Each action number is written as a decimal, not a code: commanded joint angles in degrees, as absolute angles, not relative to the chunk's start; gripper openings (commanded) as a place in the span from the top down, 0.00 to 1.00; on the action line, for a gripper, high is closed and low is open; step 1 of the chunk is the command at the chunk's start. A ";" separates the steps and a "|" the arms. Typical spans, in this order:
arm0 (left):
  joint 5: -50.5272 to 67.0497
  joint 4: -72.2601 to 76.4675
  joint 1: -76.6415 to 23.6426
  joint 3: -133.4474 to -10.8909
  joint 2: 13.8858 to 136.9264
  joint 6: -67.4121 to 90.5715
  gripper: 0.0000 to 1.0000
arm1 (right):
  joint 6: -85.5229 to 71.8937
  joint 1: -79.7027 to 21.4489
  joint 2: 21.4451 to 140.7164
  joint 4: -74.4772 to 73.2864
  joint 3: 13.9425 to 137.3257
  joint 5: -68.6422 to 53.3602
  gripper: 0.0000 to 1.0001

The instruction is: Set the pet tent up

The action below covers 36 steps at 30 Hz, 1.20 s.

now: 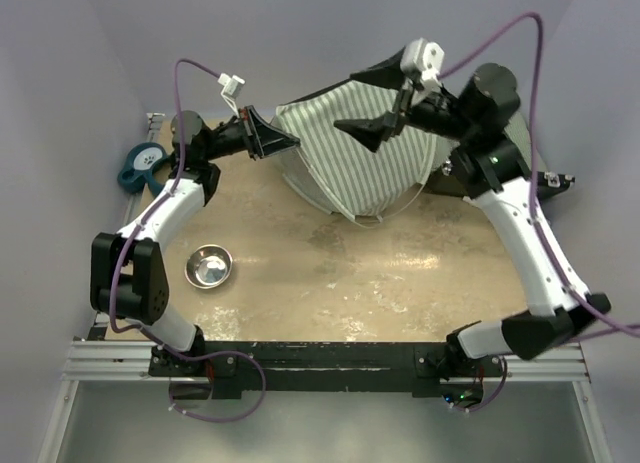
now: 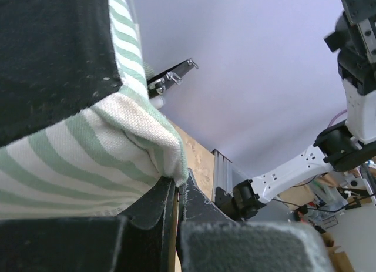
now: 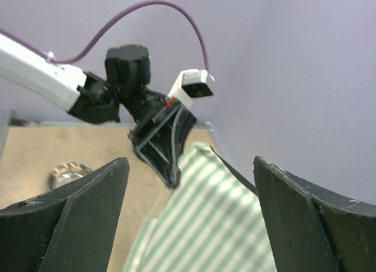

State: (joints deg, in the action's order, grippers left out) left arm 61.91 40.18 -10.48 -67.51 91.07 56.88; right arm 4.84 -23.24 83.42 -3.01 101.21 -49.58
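Note:
The pet tent [image 1: 360, 153], green-and-white striped fabric with a dark panel, is held up at the back middle of the table. My left gripper [image 1: 268, 140] is shut on its left corner; in the left wrist view the striped cloth [image 2: 88, 148] is pinched between the closed jaws of that gripper [image 2: 176, 187]. My right gripper [image 1: 375, 131] hovers over the top of the tent, open. In the right wrist view its gripper [image 3: 191, 219] stands wide apart above the striped cloth [image 3: 211, 225] with nothing between the fingers, and the left gripper [image 3: 161, 143] shows beyond, holding the far corner.
A steel bowl [image 1: 209, 266] sits on the wooden table at the left front. A teal object [image 1: 142, 168] lies at the far left edge. Dark gear [image 1: 545, 180] lies at the right edge behind the right arm. Purple cables arch over both arms.

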 commanded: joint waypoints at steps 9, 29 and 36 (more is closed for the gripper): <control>70.58 50.18 -6.59 -74.97 95.97 70.84 1.00 | 49.83 -22.76 62.94 -21.47 64.54 -34.11 0.17; 70.66 50.10 -6.24 -76.73 98.52 66.71 1.00 | 58.26 -22.50 78.94 -24.51 58.72 -39.47 0.31; 70.49 50.36 -6.06 -76.99 99.05 66.71 1.00 | 58.37 -22.50 72.95 -22.26 53.09 -38.24 0.32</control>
